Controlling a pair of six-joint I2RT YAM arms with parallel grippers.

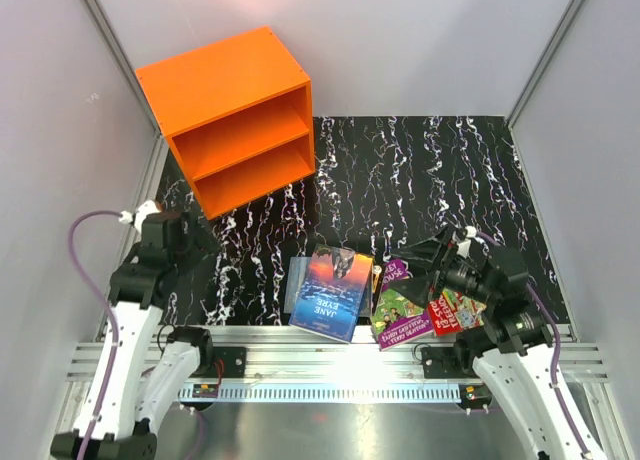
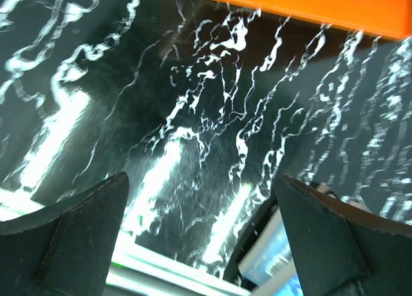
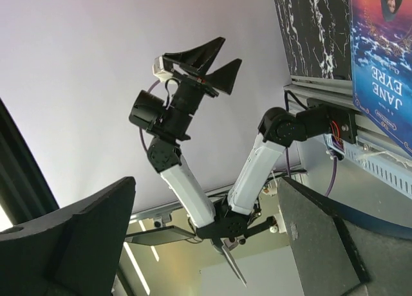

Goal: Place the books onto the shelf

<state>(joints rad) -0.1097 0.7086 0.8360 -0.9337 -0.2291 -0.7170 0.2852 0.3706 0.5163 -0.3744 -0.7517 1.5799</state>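
Note:
The orange shelf (image 1: 235, 115) stands at the far left of the table, its two compartments facing the arms; its lower edge (image 2: 309, 3) tops the left wrist view. The books lie together at the near edge: a blue one (image 1: 332, 290) (image 3: 386, 64) (image 2: 277, 267), a green-purple one (image 1: 400, 318) and a red one (image 1: 455, 310). My left gripper (image 1: 198, 238) (image 2: 199, 180) (image 3: 206, 58) hangs open over bare table, left of the books. My right gripper (image 1: 412, 268) (image 3: 206, 183) is open above the green-purple book, pointing left, with nothing between its fingers.
The black marbled tabletop (image 1: 420, 180) runs between grey side walls. A metal rail (image 1: 330, 360) borders the near edge under the books. In the right wrist view the left arm (image 3: 187, 180) rises in front of the wall.

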